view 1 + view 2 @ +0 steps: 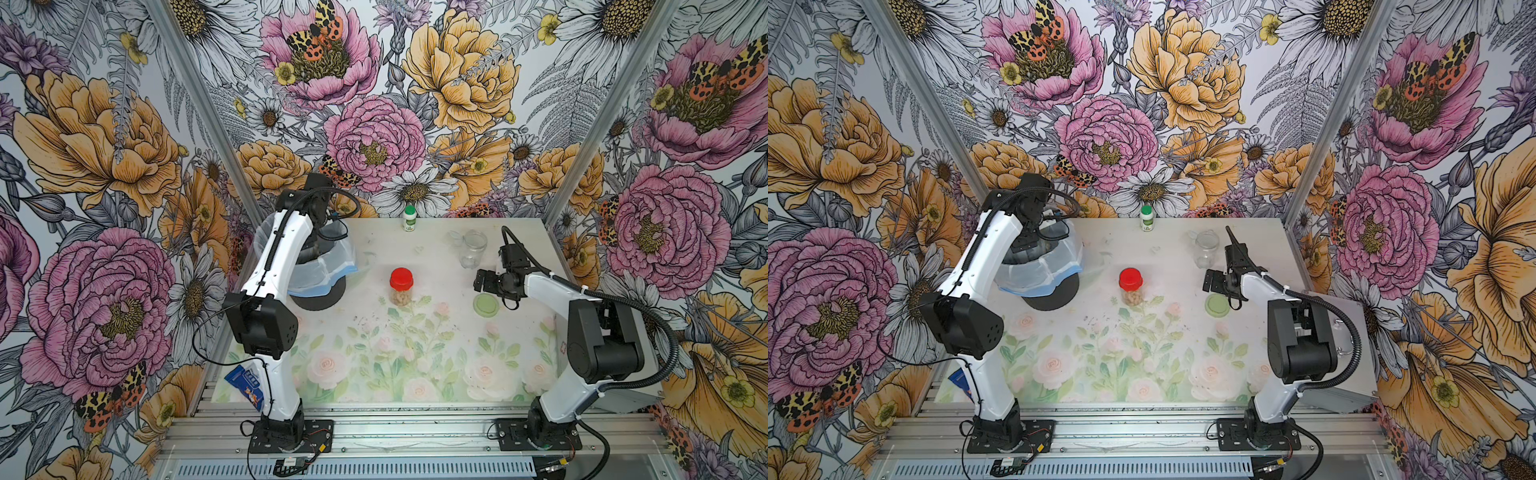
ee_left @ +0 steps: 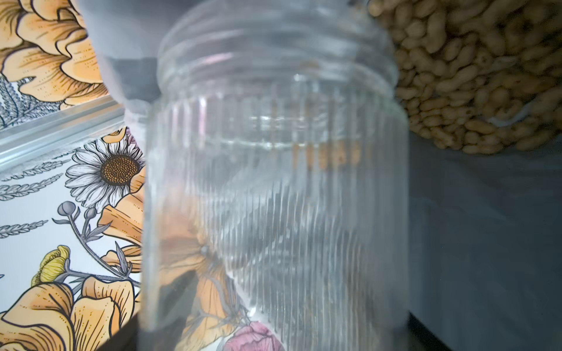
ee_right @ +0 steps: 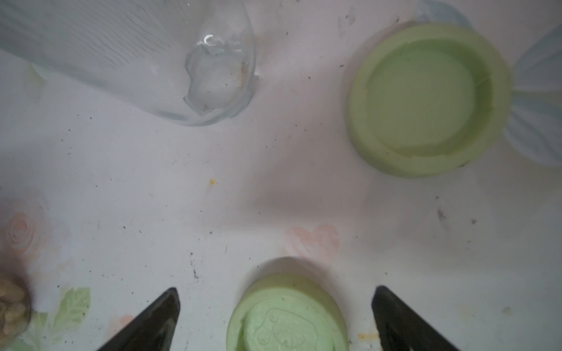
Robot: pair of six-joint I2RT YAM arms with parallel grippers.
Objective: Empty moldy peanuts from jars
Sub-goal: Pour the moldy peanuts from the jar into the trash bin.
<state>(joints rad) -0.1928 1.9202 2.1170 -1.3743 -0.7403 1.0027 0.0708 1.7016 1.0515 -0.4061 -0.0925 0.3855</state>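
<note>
in both top views the left gripper [image 1: 324, 235] reaches into the lined bin [image 1: 332, 272] at far left. a red-lidded jar [image 1: 401, 286] of peanuts [image 1: 401, 299] stands mid-table, and a lidless jar [image 1: 473, 248] stands far right.
left wrist: fingers clamped on an empty ribbed jar [image 2: 273, 197] beside the peanut heap [image 2: 471, 76].
right wrist: the right gripper [image 3: 275, 290] has its fingers wide apart, either side of a green lid [image 3: 286, 319].

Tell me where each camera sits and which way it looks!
Top views: high in front, looking down at the table; both arms show.
Left wrist: on the left arm over the bin, looking past a held jar at peanuts; jaw tips show.
Right wrist: on the right arm, looking down at two lids; open jaws show.
Shared: both top views and right wrist show the table's empty jar.
</note>
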